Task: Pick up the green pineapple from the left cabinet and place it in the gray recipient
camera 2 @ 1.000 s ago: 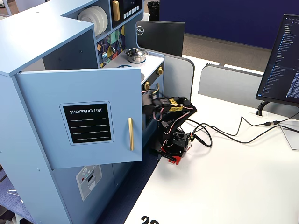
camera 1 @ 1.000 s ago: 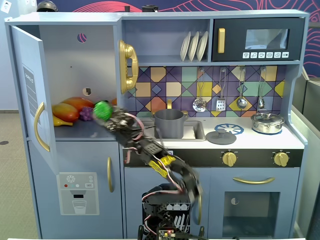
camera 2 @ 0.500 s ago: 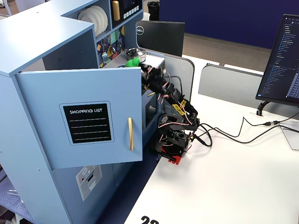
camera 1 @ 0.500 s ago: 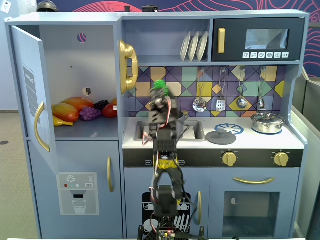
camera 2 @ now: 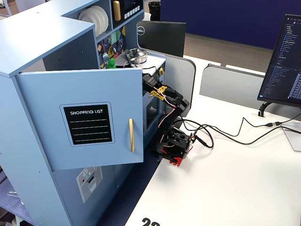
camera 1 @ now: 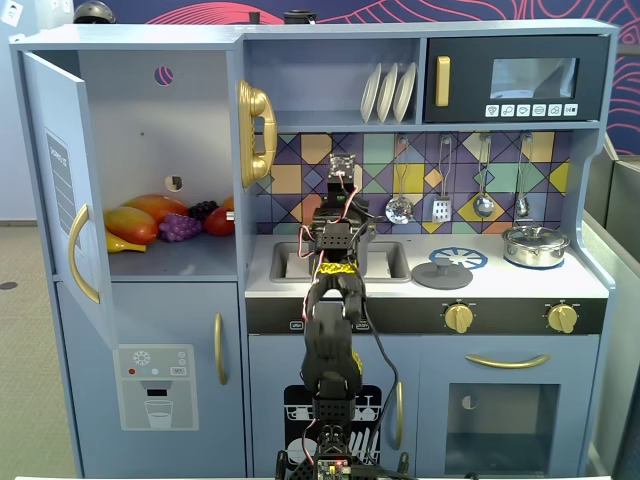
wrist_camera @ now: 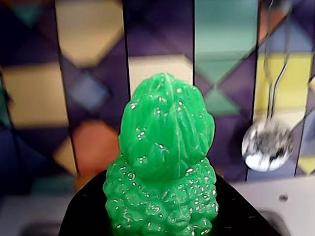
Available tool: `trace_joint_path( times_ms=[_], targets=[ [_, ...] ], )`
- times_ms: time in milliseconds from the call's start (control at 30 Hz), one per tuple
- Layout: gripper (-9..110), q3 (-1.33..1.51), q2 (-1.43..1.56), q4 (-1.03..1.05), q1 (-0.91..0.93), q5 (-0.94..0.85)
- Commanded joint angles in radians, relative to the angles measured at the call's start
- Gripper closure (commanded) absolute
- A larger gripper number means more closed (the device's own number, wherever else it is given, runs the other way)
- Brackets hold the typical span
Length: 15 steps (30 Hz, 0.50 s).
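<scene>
Glossy green pineapple [wrist_camera: 161, 167], bumpy oval body, ribbed leafy tuft uppermost, seated upright between black jaws, jaws clamped on its base, tiled backsplash [wrist_camera: 88, 73] behind.

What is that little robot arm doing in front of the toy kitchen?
The small black robot arm is reaching up over the sink of the toy kitchen. Its gripper holds a bright green toy pineapple, as the wrist view shows up close against the colourful tiled wall. The tall cabinet on the left of a fixed view stands open, with other toy fruit on its shelf. A gray pot is visible in these pictures.
</scene>
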Motion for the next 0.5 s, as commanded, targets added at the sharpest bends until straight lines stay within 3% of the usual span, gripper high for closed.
trace_joint_path(
  times_ms=[0,67,200,467],
  targets=[
    [88,-0.089,-0.063,-0.046,-0.023,-0.011],
    [81,-0.089,-0.072,-0.046,-0.015,0.002],
    [82,-0.080,0.011,0.011,-0.026,-0.009],
    [82,0.118,0.531,0.440,-0.037,-0.018]
  ],
)
